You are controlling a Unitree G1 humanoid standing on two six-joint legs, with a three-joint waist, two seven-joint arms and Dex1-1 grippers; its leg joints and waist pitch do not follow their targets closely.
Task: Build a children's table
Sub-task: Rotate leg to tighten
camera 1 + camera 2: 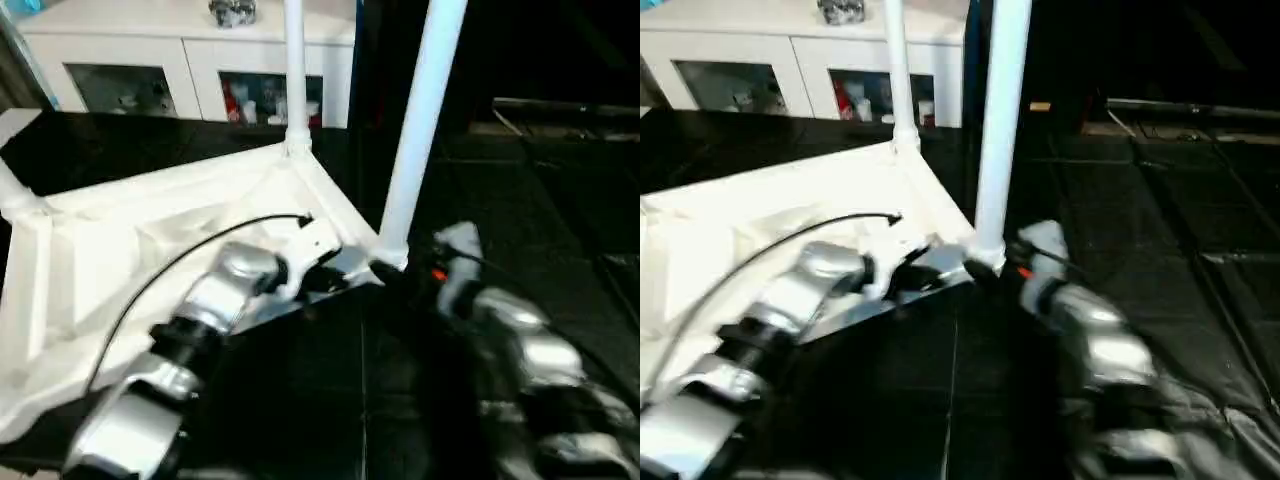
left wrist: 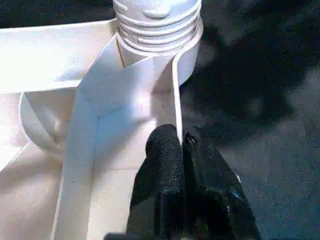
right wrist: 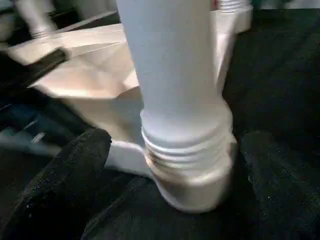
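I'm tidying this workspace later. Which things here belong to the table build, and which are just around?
Job:
- tabletop, upside down
- near leg, standing in its corner socket
- far leg, standing in its socket
- third leg, at the left corner

Just around:
- cabinet
- metal thing on top of it

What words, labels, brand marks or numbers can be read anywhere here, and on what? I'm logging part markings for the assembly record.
None can be read.
The table top and the near leg, screwed into its corner socket, carry no print or moulded lettering that shows.
The items behind the glass doors of the cabinet may bear labels, but they are too blurred to read.
The orange spot on the right arm shows no legible mark.
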